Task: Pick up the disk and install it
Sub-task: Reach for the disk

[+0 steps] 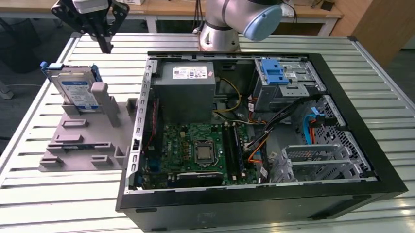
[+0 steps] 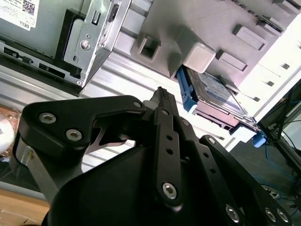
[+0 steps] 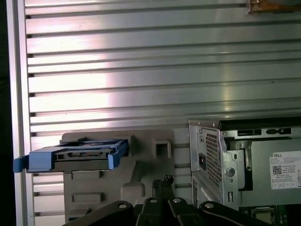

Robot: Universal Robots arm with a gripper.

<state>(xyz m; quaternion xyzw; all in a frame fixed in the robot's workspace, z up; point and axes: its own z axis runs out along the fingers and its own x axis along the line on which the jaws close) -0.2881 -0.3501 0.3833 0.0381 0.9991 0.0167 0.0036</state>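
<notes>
The gripper (image 1: pixel 105 47) hangs above the table (image 1: pixel 58 196) with its fingers pressed together and nothing between them; both wrist views show the same closed tips (image 2: pixel 162 94) (image 3: pixel 163 181). The disk (image 1: pixel 77 91) stands on edge in a grey holder (image 1: pixel 84 141) at the exterior view's left, just beside the open computer case (image 1: pixel 246 206) and apart from the gripper. The second wrist view shows the disk's blue carrier and label (image 2: pixel 214 92); the first wrist view shows it edge-on (image 3: pixel 77 155) in the holder.
</notes>
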